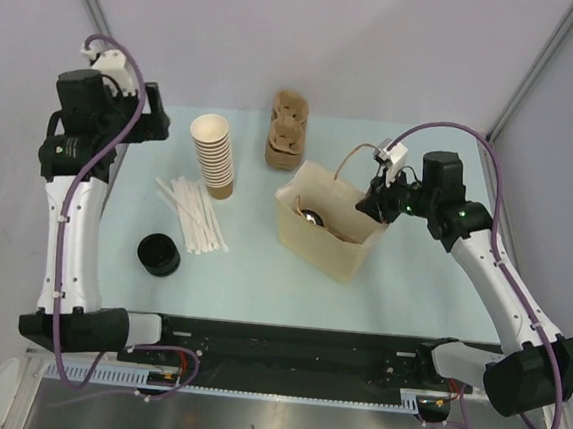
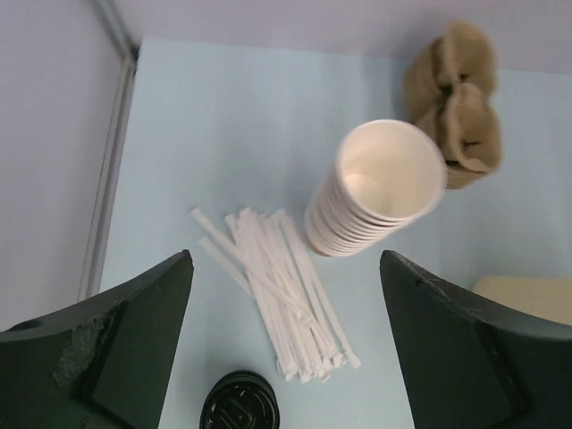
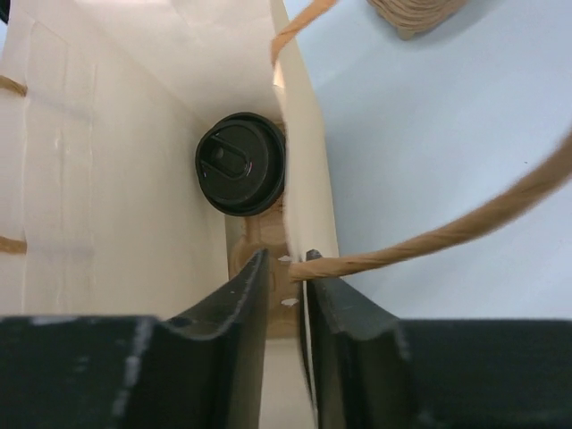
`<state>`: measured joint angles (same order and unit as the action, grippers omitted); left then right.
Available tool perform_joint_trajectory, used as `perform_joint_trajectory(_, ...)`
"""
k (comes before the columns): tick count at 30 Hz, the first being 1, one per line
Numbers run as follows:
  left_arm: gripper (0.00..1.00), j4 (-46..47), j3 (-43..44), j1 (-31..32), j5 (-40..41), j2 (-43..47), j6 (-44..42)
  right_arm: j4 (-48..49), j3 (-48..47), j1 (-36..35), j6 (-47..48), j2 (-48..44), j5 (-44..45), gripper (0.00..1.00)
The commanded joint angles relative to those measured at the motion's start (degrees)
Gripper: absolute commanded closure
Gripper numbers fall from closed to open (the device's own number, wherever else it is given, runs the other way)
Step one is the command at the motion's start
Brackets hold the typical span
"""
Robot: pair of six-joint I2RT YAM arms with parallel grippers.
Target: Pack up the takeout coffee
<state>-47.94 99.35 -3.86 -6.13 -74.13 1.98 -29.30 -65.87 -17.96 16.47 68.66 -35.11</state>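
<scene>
The right end effector [image 1: 373,206] has its fingers drawn narrow on the paper wall of the bag [image 1: 326,250]. They are letting go of it at the rim, right where the twine handle [image 3: 447,234] is fixed. In the right wrist view the wall runs straight up between the two fingers. My guess is that the grip was there to steady the bag on the worktop [image 1: 261,278] and keep its mouth from sagging shut, not to lift anything.

The coffee [image 3: 241,164] is inside the bag, standing upright on the bottom. It sits close against the same wall that was being pinched, just above the fingertips at the centre of that frame. From the top view it is only a dark spot toward the left of the bag's mouth.

What shows of the coffee is mostly its round black lid, which has a raised rim and a moulded sip tab and sits level. The cup beneath is almost wholly hidden, so I cannot say much of its sides. It looks packed to me.

The left end effector [image 2: 286,264] is spread wide and holds nothing, raised at the upper left of the top view. Below it lie the straws [image 2: 281,290], the cup stack [image 2: 384,183] and the loose lids [image 2: 239,407]. It is moving quickly.
</scene>
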Motion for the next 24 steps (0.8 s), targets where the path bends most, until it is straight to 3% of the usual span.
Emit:
perform_joint_trajectory(1, 0.10, 0.04, -9.51, -8.79, -1.07, 0.21, 6.01, 0.65, -3.48, -0.50, -1.44, 0.15, 2.24, 0.65)
perform_joint_trajectory(12, 0.10, 8.83, -28.84, -18.54, -3.89, -5.67, 13.14, -3.22, -8.40, -0.59, -2.14, -0.81, 6.46, 0.38)
perform_joint_trajectory(19, 0.27, 15.24, -30.27, -20.49, -6.69, -13.14, 14.37, -6.91, -12.88, -0.50, -0.47, -1.25, 11.03, 0.14)
perform_joint_trajectory(23, 0.40, 18.57, -30.18, -20.05, -10.55, -17.53, 16.39, -9.98, -15.25, -0.68, 0.05, -1.08, 13.13, 0.11)
perform_joint_trajectory(24, 0.48, 19.46, -30.70, -19.70, -11.61, -18.24, 16.74, -10.68, -15.87, -1.03, 0.23, -0.99, 13.49, 0.10)
